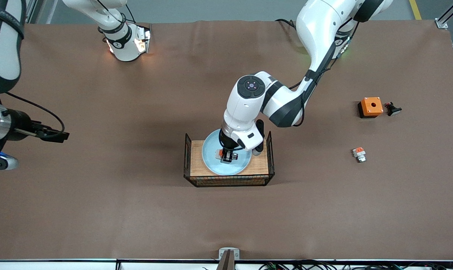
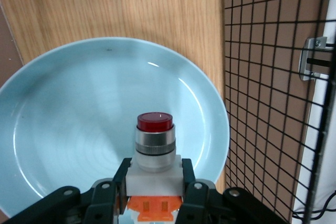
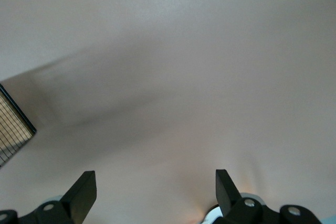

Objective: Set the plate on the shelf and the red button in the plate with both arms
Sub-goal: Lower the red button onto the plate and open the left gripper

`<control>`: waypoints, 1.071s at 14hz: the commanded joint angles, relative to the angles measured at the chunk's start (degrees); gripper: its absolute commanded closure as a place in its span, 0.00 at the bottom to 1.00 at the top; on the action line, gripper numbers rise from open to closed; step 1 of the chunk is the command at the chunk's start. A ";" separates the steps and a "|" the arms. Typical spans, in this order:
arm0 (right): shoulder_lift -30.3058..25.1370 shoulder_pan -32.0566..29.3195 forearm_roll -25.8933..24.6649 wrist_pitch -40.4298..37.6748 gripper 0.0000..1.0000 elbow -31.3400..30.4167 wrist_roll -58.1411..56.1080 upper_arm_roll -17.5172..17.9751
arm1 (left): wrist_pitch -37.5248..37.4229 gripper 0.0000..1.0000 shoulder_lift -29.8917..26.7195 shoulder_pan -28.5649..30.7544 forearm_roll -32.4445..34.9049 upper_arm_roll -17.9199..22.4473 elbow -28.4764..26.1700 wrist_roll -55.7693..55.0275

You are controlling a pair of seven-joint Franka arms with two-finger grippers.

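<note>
The pale blue plate (image 1: 210, 154) lies on a wooden tray (image 1: 258, 168) in the middle of the table. My left gripper (image 1: 226, 157) reaches down over the plate and is shut on the red button (image 1: 220, 153). In the left wrist view the fingers (image 2: 122, 174) clamp the button's white body (image 2: 155, 167), its orange block sits back between them, and its dark red cap (image 2: 155, 121) points out over the plate (image 2: 73, 119). Whether the button touches the plate I cannot tell. My right gripper (image 1: 59, 135) moves open and holding nothing over bare table toward the right arm's end, its fingers (image 3: 84, 191) wide apart.
The tray has black wire mesh sides (image 2: 273, 103) that stand up round the plate. Toward the left arm's end lie an orange box with a round hole (image 1: 371, 107), a small black part (image 1: 393, 109) beside it, and a white-and-orange part with a silver tip (image 1: 359, 154).
</note>
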 commanded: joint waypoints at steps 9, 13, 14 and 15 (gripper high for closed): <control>-2.49 -1.56 -5.27 2.16 0.00 -2.25 -14.53 1.26 | 0.03 0.00 0.78 -0.75 3.37 0.66 1.49 -0.45; -2.49 -1.65 -5.18 1.82 0.00 -2.08 -14.53 1.35 | -1.19 0.00 -1.68 -0.40 3.55 0.66 1.49 -0.45; -2.41 -1.47 -5.44 1.81 0.00 -2.08 -15.23 1.35 | -2.50 0.00 -2.64 -0.06 3.64 0.66 1.49 -0.36; -2.41 -1.04 -5.79 1.73 0.00 -2.08 -15.15 1.27 | -3.65 0.00 -3.87 0.04 3.64 0.57 1.49 -0.27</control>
